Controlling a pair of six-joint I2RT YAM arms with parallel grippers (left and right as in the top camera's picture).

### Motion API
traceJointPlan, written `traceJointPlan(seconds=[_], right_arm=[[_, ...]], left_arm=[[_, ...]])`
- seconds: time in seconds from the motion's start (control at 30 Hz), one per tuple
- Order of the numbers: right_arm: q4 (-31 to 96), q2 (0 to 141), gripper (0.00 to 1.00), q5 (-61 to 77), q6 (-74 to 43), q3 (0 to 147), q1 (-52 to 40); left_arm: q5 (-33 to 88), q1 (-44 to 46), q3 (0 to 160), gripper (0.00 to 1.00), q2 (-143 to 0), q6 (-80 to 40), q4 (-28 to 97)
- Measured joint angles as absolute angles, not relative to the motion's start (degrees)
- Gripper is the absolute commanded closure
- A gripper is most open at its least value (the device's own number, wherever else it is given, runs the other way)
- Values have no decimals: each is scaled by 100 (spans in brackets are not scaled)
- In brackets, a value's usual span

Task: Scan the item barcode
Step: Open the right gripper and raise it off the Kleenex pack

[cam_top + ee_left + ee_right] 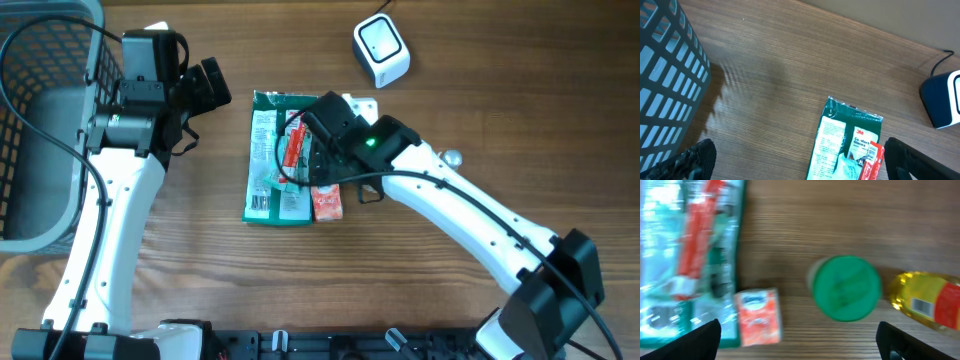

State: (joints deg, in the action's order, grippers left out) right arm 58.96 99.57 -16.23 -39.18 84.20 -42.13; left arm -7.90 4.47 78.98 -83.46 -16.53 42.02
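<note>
Pick-up ahead: right pincer (800, 342) wide, empty, beside the orange packet (757, 316).
Close across its narrow sides, keeping the barcode face uncovered for the scanner (381, 50).

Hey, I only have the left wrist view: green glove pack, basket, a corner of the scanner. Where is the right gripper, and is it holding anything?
Observer: The right gripper hangs over the right side of the green glove pack, jaws open, holding nothing.
Operator: Anything beside the pack that I can't see?
Observer: A small orange packet lies against the pack's lower right corner.
Operator: Any other items?
Observer: The right wrist view shows a round green cap with a yellow bottle right of it; I cannot tell whether they are joined.
</note>
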Motion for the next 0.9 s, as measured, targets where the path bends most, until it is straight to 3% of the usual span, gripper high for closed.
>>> traceJointPlan(seconds=[0.5, 0.9], right_arm=[[5666, 10208, 0, -1671, -4097, 7979, -3632], [4307, 10210, 0, -1656, -3916, 7091, -3632]], left_arm=[[-790, 447, 7898, 0, -8346, -1653, 4200], [-790, 447, 7898, 0, -8346, -1653, 4200]])
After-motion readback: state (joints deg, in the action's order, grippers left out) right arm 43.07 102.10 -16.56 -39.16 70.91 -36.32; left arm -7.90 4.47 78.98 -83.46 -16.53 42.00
